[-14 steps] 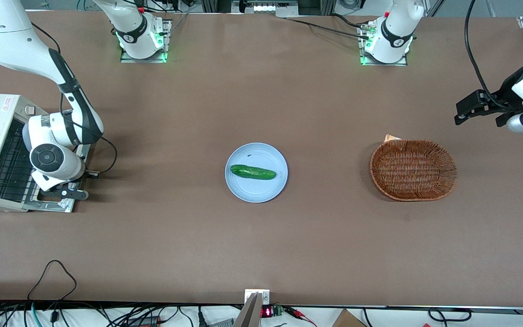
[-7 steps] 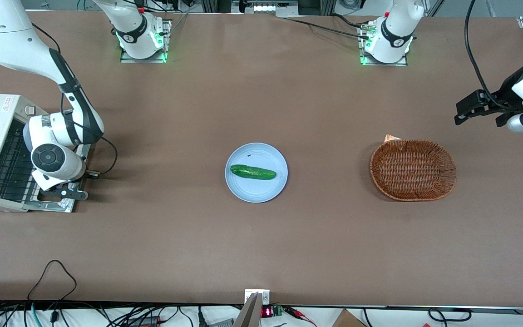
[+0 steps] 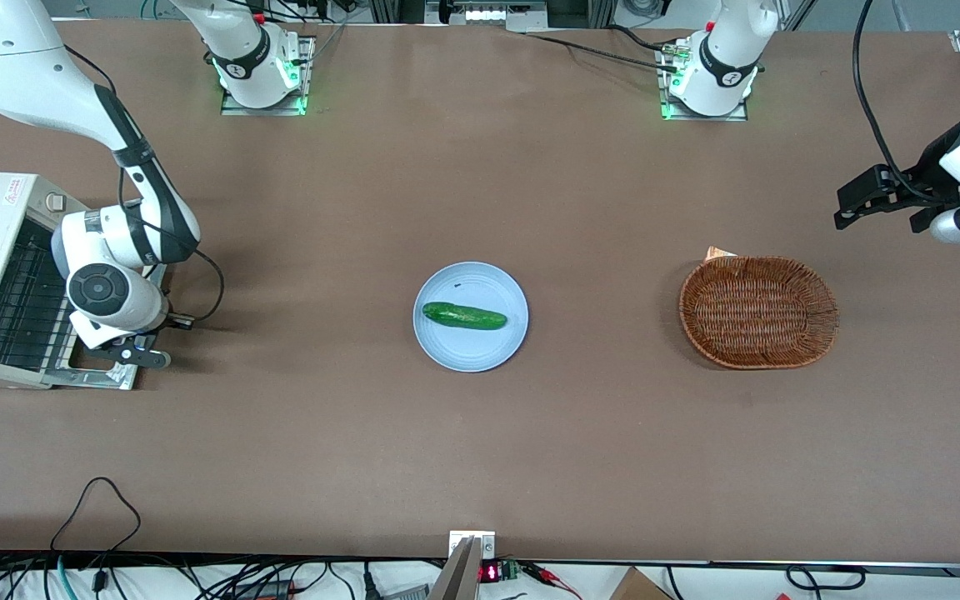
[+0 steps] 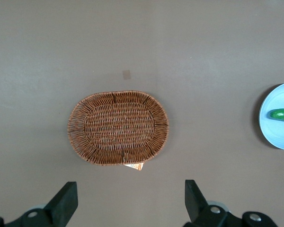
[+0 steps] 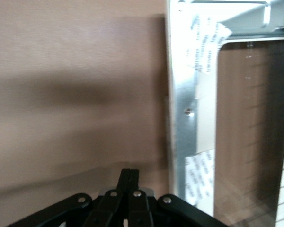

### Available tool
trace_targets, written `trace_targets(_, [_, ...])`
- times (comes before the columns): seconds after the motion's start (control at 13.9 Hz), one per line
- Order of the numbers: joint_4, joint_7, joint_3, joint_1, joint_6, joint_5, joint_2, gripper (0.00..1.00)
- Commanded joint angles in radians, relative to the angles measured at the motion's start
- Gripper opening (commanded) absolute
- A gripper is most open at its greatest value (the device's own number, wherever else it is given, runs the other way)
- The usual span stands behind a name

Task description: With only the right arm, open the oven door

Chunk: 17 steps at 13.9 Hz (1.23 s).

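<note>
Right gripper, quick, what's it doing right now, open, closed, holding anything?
Right gripper: closed, holding nothing, above the table just off the edge of the opened oven door.

Matt brown surface [image 3: 480, 450]; oven door [image 5: 184, 94] of brushed metal (glass pane glossy); woven wicker basket [image 3: 759, 311]; smooth plate [image 3: 470, 346]; black end effector [image 5: 129, 177] above the surface beside the door.
</note>
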Motion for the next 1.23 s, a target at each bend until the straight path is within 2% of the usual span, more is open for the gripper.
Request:
trace_targets(0.0, [-0.003,0.01,0.035,-0.013,-0.058,0.029,-0.046,0.0])
trace_targets(0.22, [-0.005,-0.023,0.054,-0.01,-0.115,0.104,-0.144,0.0])
trace_targets(0.51, [-0.003,-0.275,0.055,-0.008,-0.23,0.383,-0.346,0.0])
trace_targets(0.65, [-0.002,-0.335,0.054,-0.007,-0.291,0.492,-0.444,0.0])
trace_targets(0.87, [0.032,-0.35,0.037,0.016,-0.399,0.572,-0.55,0.0])
trace_targets(1.15, [0.155,-0.39,0.008,0.041,-0.574,0.606,-0.558,0.0])
